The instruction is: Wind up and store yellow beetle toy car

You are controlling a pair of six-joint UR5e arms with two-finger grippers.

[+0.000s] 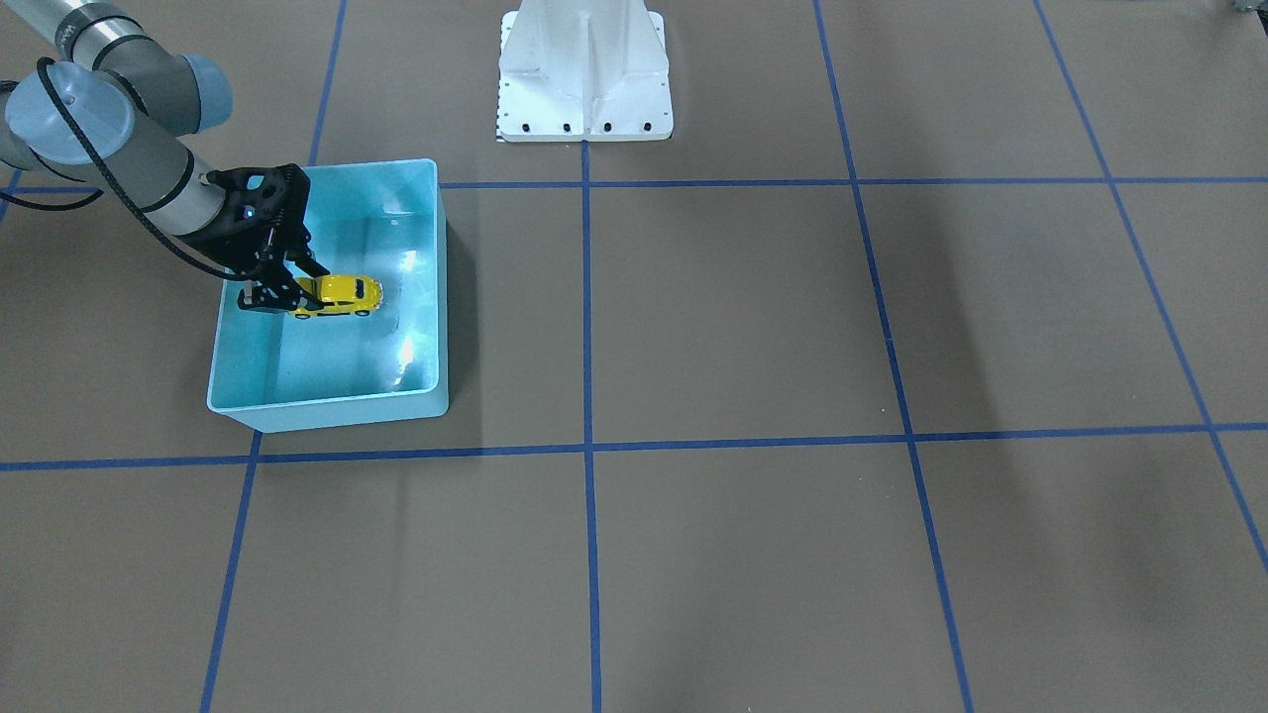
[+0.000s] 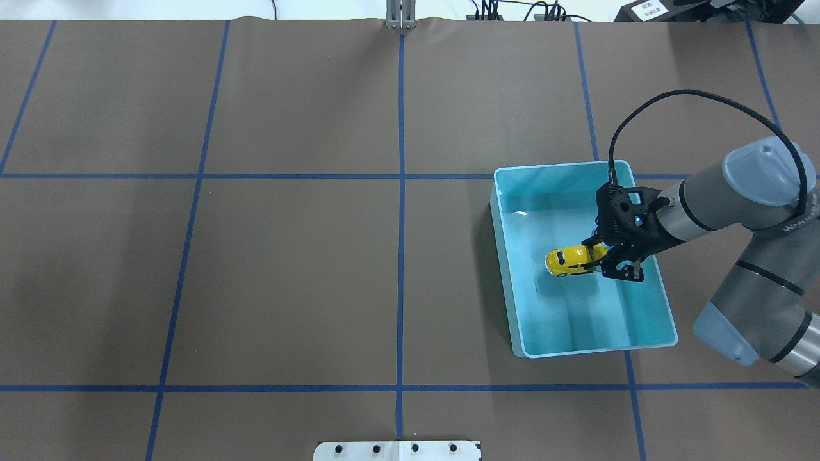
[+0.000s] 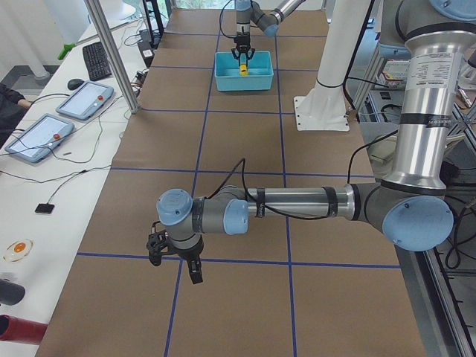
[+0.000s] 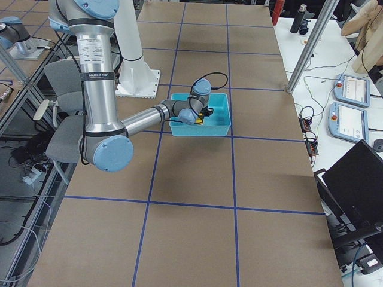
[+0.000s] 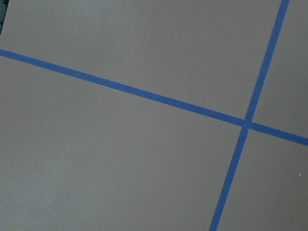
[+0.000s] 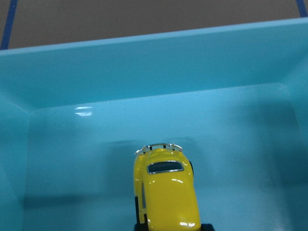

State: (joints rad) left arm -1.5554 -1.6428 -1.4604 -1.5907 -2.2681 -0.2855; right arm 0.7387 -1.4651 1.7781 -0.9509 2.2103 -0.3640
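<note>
Tape (image 2: 401, 192) in blue divides the brown table (image 2: 288, 275) into large squares. The left arm (image 3: 297, 202) appears only in the side view from the robot's left, stretched across the near part of the table. Its left claw (image 3: 175, 262) hangs well above a tape line. From that angle I can see that its jaws are apart. The left wrist camera sees only bare table surface and two crossing tape lines.

A white mount (image 2: 397, 450) sits at the middle of the table's near edge, on the centre line.

Further right, a light blue bin (image 2: 576, 320) sits in the right half of the table, with a tape line running under its right side. The yellow beetle toy car (image 2: 567, 261) is inside the bin, roughly at the middle of the floor and lying crosswise with its roof up. Whether its wheels touch the floor cannot be told.

The right claw (image 2: 596, 258) reaches down into the bin and is clamped on the end of the car nearer the wrist, one finger on each side of the body. In the right wrist view the car's free end, with a chrome bumper, points toward the bin's far wall. The right arm (image 2: 737, 211) comes in from the right edge, with a black cable (image 2: 672, 96) looping above it.
</note>
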